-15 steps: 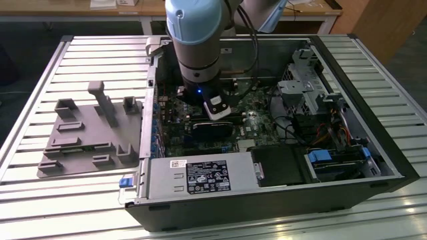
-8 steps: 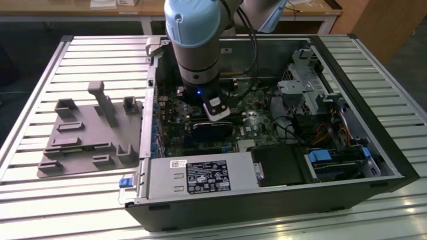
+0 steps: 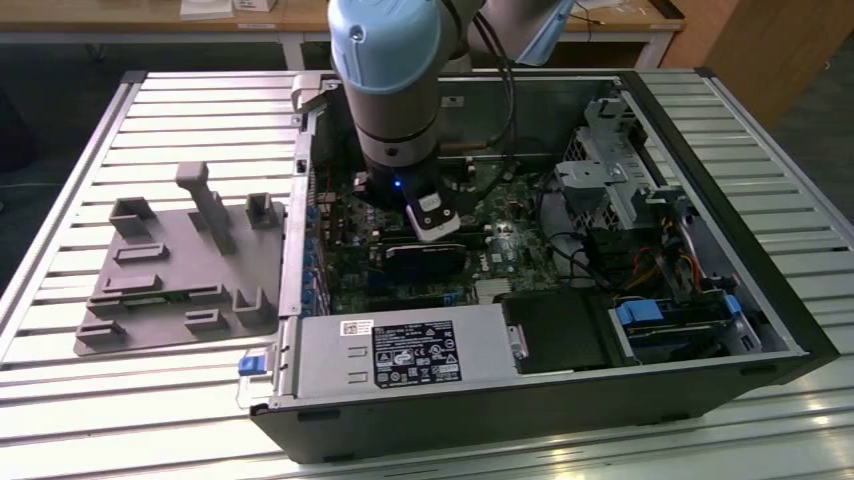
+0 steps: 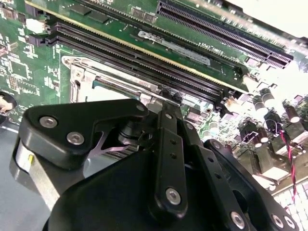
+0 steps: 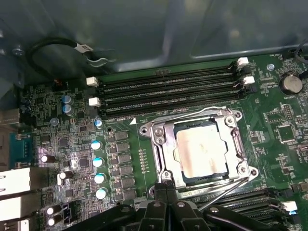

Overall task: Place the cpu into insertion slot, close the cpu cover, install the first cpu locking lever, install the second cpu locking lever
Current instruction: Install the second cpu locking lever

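Note:
In the first wrist view the cpu [image 5: 199, 154] lies flat in the insertion slot [image 5: 147, 129], its pale metal face up. The silvery cpu cover [image 5: 164, 150] is down around it. One thin wire locking lever [image 5: 192, 114] runs along the side of the slot by the memory slots. The other lever [image 5: 224, 195] slants out from the opposite corner, towards the gripper. My gripper [image 5: 167, 188] is at the slot's edge, fingers together with nothing seen between them. In the exterior view the gripper [image 3: 434, 228] reaches down into the open computer case. A corner of the slot [image 4: 82, 79] shows past the gripper body in the second wrist view.
Long black memory slots [image 5: 168, 89] lie just beyond the socket, and capacitors [image 5: 97, 161] stand beside it. The case walls [image 3: 747, 300], a drive cage [image 3: 601, 175] and the power supply [image 3: 400, 355] ring the board. A grey fixture plate [image 3: 174, 290] sits on the table at the exterior view's left.

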Controlling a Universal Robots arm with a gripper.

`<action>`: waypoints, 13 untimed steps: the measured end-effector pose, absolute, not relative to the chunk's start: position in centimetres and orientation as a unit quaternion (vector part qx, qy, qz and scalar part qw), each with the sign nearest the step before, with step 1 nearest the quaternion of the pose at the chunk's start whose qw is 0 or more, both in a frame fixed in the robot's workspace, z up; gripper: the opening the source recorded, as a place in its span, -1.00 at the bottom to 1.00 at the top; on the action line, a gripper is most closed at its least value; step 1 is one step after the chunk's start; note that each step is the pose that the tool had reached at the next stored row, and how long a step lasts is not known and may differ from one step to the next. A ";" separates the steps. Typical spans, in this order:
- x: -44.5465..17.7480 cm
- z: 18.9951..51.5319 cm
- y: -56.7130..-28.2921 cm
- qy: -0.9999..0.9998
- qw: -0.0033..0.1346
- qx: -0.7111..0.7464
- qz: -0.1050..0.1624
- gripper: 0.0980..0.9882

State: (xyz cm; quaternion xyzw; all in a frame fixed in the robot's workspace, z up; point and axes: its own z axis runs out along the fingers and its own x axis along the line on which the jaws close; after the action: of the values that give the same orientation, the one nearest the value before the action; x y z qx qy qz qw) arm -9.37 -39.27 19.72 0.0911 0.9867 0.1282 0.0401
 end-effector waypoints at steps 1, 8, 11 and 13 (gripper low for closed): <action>-9.4 19.9 -39.3 0.987 0.040 0.091 0.128 -0.98; -9.4 21.4 -39.3 0.987 0.040 0.091 0.129 -0.98; -9.4 22.2 -39.3 0.987 0.040 0.091 0.129 -0.98; -9.4 22.7 -39.3 0.987 0.040 0.091 0.129 -0.98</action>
State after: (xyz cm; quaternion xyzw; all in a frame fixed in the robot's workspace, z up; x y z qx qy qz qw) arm -9.37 -39.27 22.70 0.0911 0.9867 0.1286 0.0400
